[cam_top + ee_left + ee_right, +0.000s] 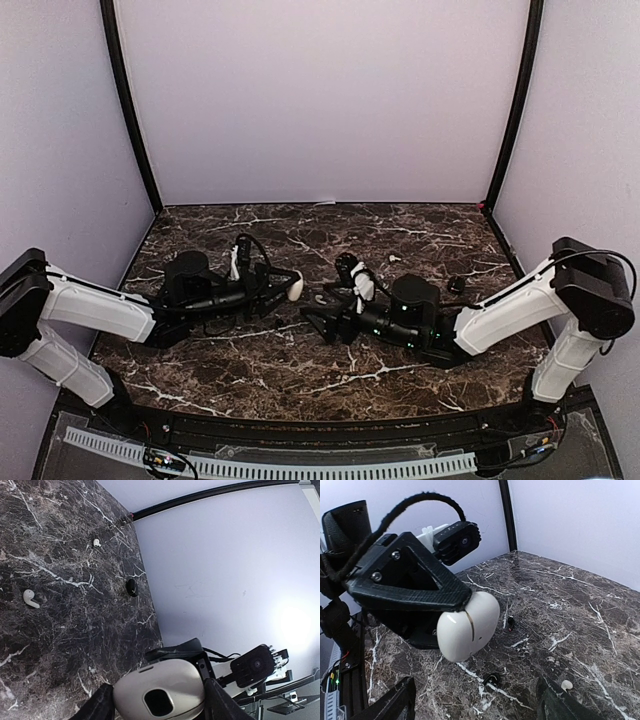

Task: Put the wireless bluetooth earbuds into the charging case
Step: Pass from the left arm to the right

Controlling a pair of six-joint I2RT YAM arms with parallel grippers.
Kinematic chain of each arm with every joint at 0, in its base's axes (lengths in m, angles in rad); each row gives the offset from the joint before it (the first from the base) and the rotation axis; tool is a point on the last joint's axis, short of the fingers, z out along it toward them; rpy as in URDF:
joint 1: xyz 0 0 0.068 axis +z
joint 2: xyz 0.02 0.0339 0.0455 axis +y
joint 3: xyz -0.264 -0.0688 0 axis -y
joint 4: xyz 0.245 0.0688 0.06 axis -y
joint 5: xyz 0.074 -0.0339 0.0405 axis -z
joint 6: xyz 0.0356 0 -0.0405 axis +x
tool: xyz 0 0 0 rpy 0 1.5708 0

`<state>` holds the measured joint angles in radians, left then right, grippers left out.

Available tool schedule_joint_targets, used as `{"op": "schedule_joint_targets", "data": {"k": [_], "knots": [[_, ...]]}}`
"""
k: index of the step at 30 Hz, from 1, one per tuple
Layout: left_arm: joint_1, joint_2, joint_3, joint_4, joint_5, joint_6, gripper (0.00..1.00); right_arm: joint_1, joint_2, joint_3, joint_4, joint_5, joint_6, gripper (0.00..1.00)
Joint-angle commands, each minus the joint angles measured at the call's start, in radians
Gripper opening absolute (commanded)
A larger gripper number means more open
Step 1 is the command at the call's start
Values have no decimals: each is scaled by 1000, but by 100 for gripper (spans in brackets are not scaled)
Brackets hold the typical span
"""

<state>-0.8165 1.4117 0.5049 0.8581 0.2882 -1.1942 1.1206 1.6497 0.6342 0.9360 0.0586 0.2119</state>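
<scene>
Two white earbuds lie loose on the dark marble table (250, 365), both outside the charging case (160, 685). In the left wrist view one earbud (30, 598) lies nearer the camera and the other (96, 542) lies farther off toward the back corner, well apart from it. A small black piece (131, 587) sits near the wall. The left gripper (157, 705) is partly closed, its two fingers clamped on the sides of the rounded white case; a thin seam runs across the shell. The right gripper (475, 697) faces the case with its jaws spread wide and nothing between them. One earbud (566, 684) lies on the marble just beside one of its fingers.
</scene>
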Motion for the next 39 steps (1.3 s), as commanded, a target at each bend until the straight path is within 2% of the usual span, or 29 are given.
{"op": "schedule_joint_targets", "data": {"k": [1, 10, 16, 20, 26, 31, 36, 39], "knots": [[-21, 1, -13, 98, -43, -55, 48, 14, 54, 71, 38, 78, 21, 82], [-38, 29, -13, 129, -54, -81, 49, 23, 104, 129, 57, 82, 15, 74], [-42, 46, -15, 151, -55, -95, 49, 25, 117, 149, 58, 86, -3, 62], [-42, 50, -15, 151, -57, -98, 50, 26, 121, 158, 56, 88, -11, 48], [-42, 60, -14, 156, -56, -106, 52, 28, 125, 164, 49, 91, -21, 44], [-42, 70, -16, 166, -55, -115, 54, 30, 121, 158, 47, 100, -25, 32], [-42, 75, -22, 169, -59, -118, 63, 29, 113, 142, 52, 112, -15, 20], [-42, 71, -14, 142, -55, -108, 77, 28, 100, 124, 56, 124, -6, 15]]}}
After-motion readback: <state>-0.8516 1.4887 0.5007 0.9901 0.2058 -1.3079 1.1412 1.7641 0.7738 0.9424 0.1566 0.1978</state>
